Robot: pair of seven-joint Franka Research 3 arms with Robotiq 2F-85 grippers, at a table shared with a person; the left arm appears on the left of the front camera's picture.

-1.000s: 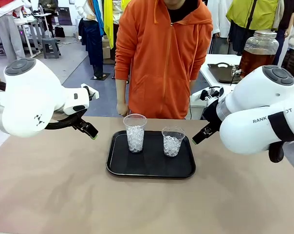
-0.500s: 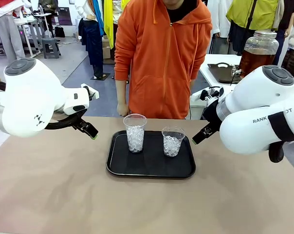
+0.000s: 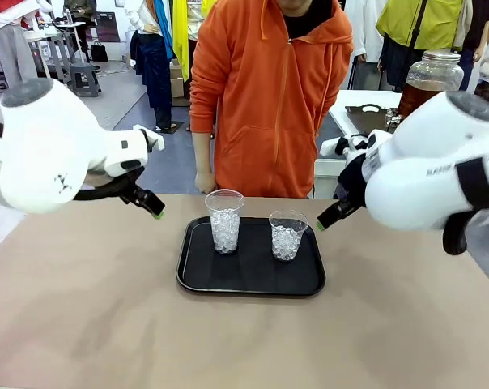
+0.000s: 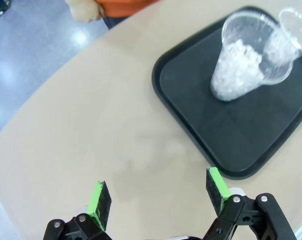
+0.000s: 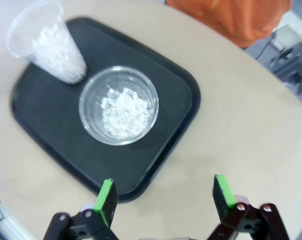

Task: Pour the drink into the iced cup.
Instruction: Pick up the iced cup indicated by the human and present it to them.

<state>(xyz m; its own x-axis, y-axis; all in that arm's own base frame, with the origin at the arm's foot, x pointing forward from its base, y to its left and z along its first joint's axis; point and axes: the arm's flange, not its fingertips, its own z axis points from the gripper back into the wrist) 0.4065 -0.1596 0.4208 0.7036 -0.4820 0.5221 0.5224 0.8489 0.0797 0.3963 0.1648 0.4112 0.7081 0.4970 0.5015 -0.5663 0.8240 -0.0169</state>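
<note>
Two clear iced cups stand on a black tray [image 3: 248, 288] at the table's middle: a taller cup [image 3: 225, 220] on the left and a shorter cup [image 3: 287, 235] to its right, both holding white crushed ice. The drink is in the large glass jar at the back right. My left gripper [image 3: 150, 205] hovers open, left of the tray. My right gripper [image 3: 328, 217] hovers open off the tray's right edge. In the left wrist view the left gripper [image 4: 158, 195] is over bare table, with the taller cup [image 4: 241, 70] ahead. In the right wrist view the right gripper [image 5: 165, 197] hangs above the tray's edge [image 5: 156, 170], near the shorter cup [image 5: 119, 105].
A person in an orange hoodie [image 3: 269, 97] stands at the far side, one hand [image 3: 202, 180] at the table edge. A large glass jar [image 3: 429, 81] with brown liquid stands on another table at the back right. Bare tabletop lies in front of the tray.
Both arms have lifted slightly, and the two grippers sit a little higher than before. Cups and tray have not moved.
</note>
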